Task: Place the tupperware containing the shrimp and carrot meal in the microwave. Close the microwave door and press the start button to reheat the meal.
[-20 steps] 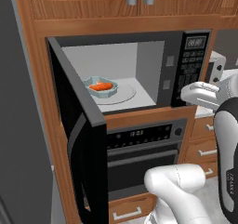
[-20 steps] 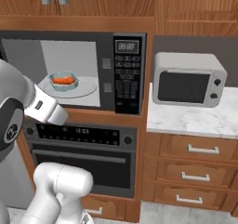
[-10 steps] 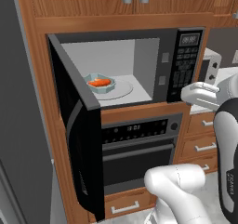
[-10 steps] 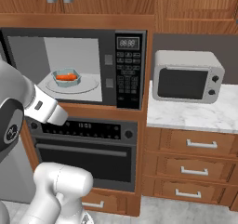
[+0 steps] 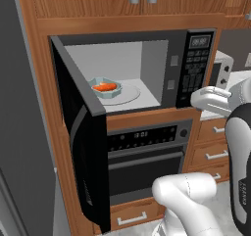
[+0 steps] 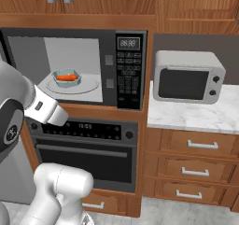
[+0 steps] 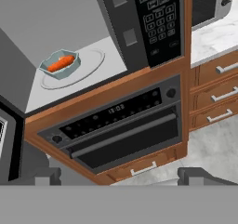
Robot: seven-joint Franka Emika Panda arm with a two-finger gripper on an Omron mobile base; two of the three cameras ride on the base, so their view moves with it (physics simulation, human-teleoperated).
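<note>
Tupperware (image 5: 106,89): flared pale-blue tray on round glass turntable (image 5: 128,95) | microwave door (image 5: 81,137): open | gripper (image 7: 122,176): released, empty

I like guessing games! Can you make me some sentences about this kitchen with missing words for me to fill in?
1. The tupperware sits inside the microwave on the round glass ____.
2. The microwave door is swung ____.
3. The food in the tupperware is colored ____.
4. The small white appliance stands on the marble ____.

Missing words: turntable; open; orange; counter
</note>
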